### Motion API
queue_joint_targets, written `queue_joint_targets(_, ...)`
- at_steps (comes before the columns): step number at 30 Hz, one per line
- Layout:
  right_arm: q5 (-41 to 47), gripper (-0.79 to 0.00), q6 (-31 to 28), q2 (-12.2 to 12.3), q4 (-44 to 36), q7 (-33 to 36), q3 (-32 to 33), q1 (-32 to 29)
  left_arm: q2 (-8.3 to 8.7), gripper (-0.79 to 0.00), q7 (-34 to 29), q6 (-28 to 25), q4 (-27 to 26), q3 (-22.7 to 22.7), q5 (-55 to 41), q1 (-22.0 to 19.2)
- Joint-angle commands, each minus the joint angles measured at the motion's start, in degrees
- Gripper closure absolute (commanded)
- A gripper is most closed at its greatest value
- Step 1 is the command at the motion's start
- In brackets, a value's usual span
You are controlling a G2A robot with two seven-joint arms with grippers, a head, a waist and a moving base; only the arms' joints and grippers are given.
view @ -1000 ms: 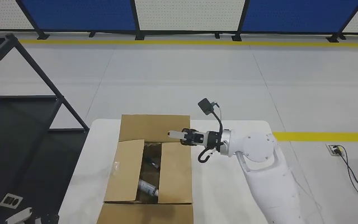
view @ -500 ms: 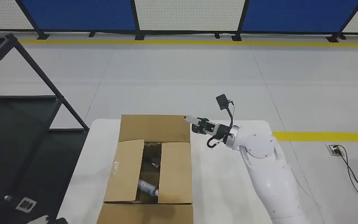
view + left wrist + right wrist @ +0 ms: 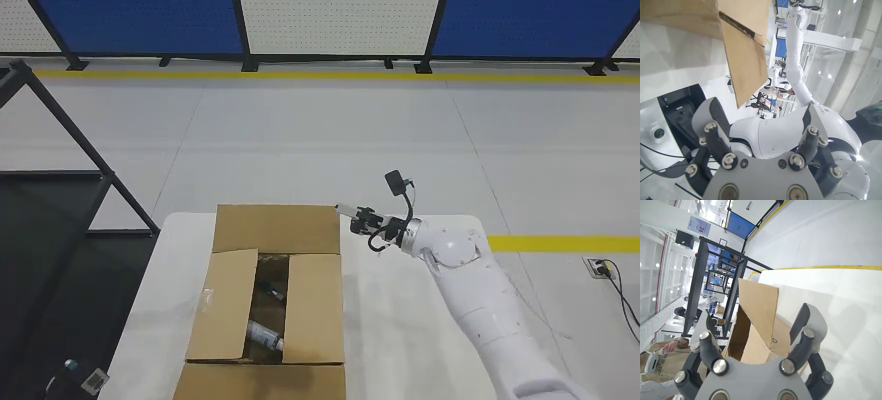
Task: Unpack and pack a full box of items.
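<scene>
Hovering with jaws spread wide, the right gripper [image 3: 345,210] could easily snag the box flap [image 3: 277,229] just ahead and shove it.

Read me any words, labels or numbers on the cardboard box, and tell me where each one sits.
Cardboard box, top view: no words, labels or numbers can be read on its flaps.
Box flap, right wrist view: one small round printed mark, too small to read.
</scene>
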Motion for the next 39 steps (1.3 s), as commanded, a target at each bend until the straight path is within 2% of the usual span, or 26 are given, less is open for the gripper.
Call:
queue_joint_targets(1, 1.0, -0.785, -1.1, -0.7, 2.7, 0.0, -1.1, 1.1, 0.20, -0.785, 0.0, 0.0, 0.2, 0.6, -0.3, -0.1)
queue_joint_targets(9, 6.7, -0.785, -4.6, -3.4, 8.6, 2.8, -3.6, 3.7, 0.65, -0.785, 1.0, 0.9, 1.4, 3.7, 0.6, -2.1)
queue_joint_targets(14, 10.9, -0.785, -8.1, -4.1, 10.5, 5.6, -3.3, 4.7, 0.77, -0.785, 0.3, 1.7, 1.1, 4.4, -2.0, -2.7)
queue_joint_targets(22, 13.6, -0.785, -12.2, -3.9, 10.7, 7.0, -2.6, 6.3, 0.82, -0.785, 1.4, 2.9, 1.6, 4.2, -6.5, -3.1)
queue_joint_targets(28, 16.0, -0.785, -14.3, -3.5, 9.5, 10.9, -2.0, 6.8, 0.74, -0.785, 3.0, 4.3, 2.1, 4.1, -10.1, -3.2)
queue_joint_targets(36, 16.7, -0.785, -13.7, -3.0, 7.1, 15.0, -2.6, 6.5, 0.50, -0.785, 7.0, 6.9, 2.9, 4.8, -15.5, -4.3)
queue_joint_targets(39, 16.6, -0.785, -13.4, -2.9, 6.4, 15.3, -2.9, 6.2, 0.59, -0.785, 6.6, 7.5, 2.4, 5.0, -15.2, -4.5)
